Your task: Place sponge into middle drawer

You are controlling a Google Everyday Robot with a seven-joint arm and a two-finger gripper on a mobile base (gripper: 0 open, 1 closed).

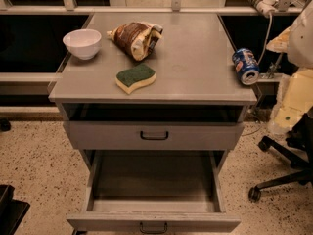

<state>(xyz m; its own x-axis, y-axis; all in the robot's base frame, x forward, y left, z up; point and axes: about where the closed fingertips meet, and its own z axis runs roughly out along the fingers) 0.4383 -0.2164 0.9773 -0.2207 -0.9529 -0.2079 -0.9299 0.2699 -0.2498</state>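
The gripper is at the right edge of the view, open and empty. The sponge [136,77] lies on the cabinet top [195,48] near the snack bag [136,39]. The middle drawer [151,180] stands open below. Hazard: a grasp aimed off-centre probably snags the bag, and an early release misses the drawer.

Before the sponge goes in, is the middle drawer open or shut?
Open: the middle drawer is pulled out, its grey floor showing below the shut drawer above. The hand is in view at the right edge.

The sponge [136,78] lies on cabinet top [195,53]; middle drawer [154,180] pulled open; end effector in view at right edge.
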